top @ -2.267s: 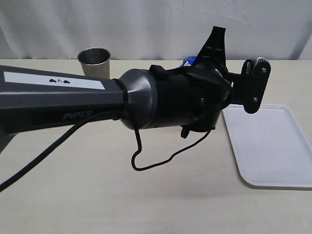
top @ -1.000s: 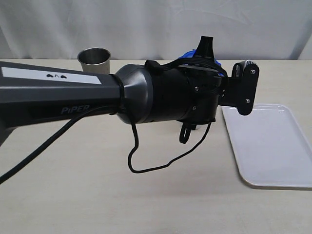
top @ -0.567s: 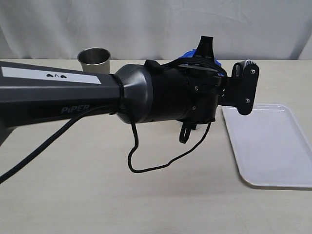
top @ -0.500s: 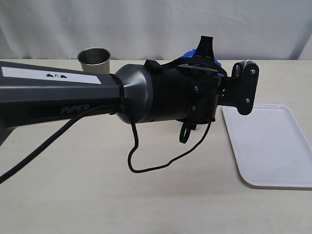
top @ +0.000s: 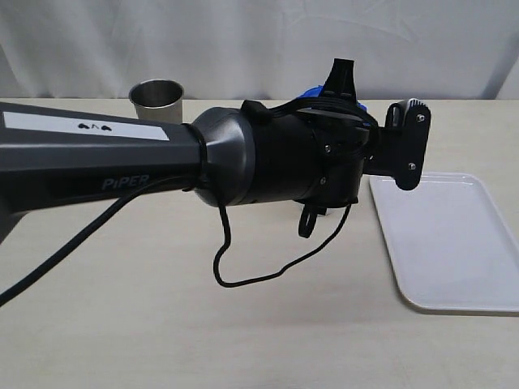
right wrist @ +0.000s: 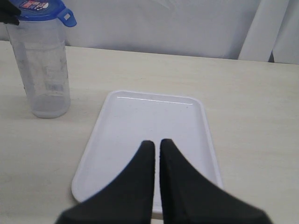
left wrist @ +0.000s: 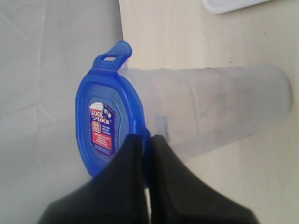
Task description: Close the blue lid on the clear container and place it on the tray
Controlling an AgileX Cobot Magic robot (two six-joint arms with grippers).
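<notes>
I see the blue lid (left wrist: pixel 105 123) sitting on the rim of the clear container (left wrist: pixel 219 109), with one snap flap (left wrist: pixel 113 53) sticking out rather than folded down. The container stands upright on the desk (right wrist: pixel 252 93), near the white tray (right wrist: pixel 187 121) but off it, with bare desk showing between them. My left gripper (left wrist: pixel 145 138) is at the lid's edge, its jaws almost together with a sliver of blue lid pinched between them. My right gripper (right wrist: pixel 155 142) hangs in front of the tray, jaws closed on nothing. From the outside camera the left arm (top: pixel 105 166) hides most of the container — only bits of blue show — and a steel cup (top: pixel 156 99) stands on the far side of the desk.
</notes>
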